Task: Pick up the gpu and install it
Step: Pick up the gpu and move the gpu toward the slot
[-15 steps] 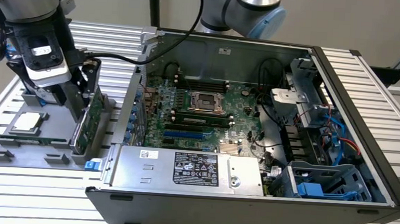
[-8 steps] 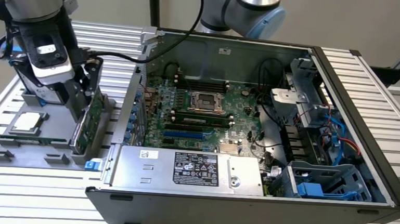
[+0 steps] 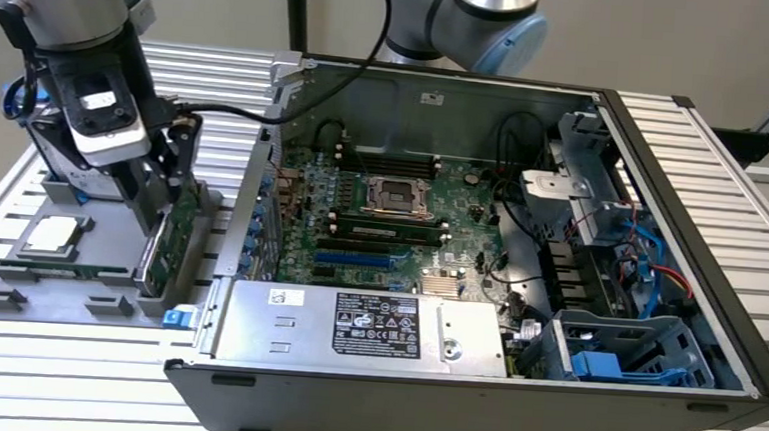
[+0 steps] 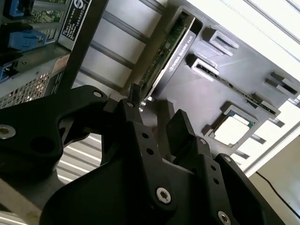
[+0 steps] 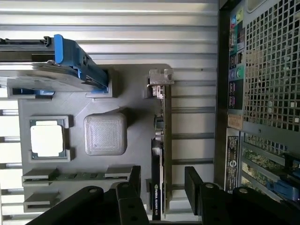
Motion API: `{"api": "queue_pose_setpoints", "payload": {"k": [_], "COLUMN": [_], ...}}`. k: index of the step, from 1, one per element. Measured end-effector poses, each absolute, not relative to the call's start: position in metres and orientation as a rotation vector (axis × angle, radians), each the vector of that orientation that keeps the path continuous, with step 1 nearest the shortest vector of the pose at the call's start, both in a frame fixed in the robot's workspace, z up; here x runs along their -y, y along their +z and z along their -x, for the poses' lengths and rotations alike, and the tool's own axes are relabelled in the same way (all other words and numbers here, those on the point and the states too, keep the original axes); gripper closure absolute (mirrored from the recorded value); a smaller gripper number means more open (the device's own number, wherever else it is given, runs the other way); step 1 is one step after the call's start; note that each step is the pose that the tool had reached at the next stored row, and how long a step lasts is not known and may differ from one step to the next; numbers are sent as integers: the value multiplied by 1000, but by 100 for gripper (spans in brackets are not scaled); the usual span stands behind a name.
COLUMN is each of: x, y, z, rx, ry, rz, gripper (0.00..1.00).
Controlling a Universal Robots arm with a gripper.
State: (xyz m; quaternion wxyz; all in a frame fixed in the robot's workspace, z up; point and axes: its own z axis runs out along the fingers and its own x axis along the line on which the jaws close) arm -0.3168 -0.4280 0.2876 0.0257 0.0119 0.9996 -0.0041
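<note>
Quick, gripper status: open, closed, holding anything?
Gripper: open, astride the upright green-and-black rectangular gpu card standing in the grey plastic tray, not clamped on it.

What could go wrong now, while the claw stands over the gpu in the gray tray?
1. The claw straddles the gpu with its jaws open. The card stands on its thin edge, so an off-centre squeeze could tilt it in the tray.
2. The computer case stands close beside the card, so a sideways lift might scrape against it.
</note>
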Motion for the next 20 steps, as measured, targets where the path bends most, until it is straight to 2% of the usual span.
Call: {"api": "queue_pose_setpoints", "payload": {"k": [20], "x": [423], "y": [265], "z": [316], "rx": [-3083], "ry": [-12], "rz": [-37], "gripper": [0]}}
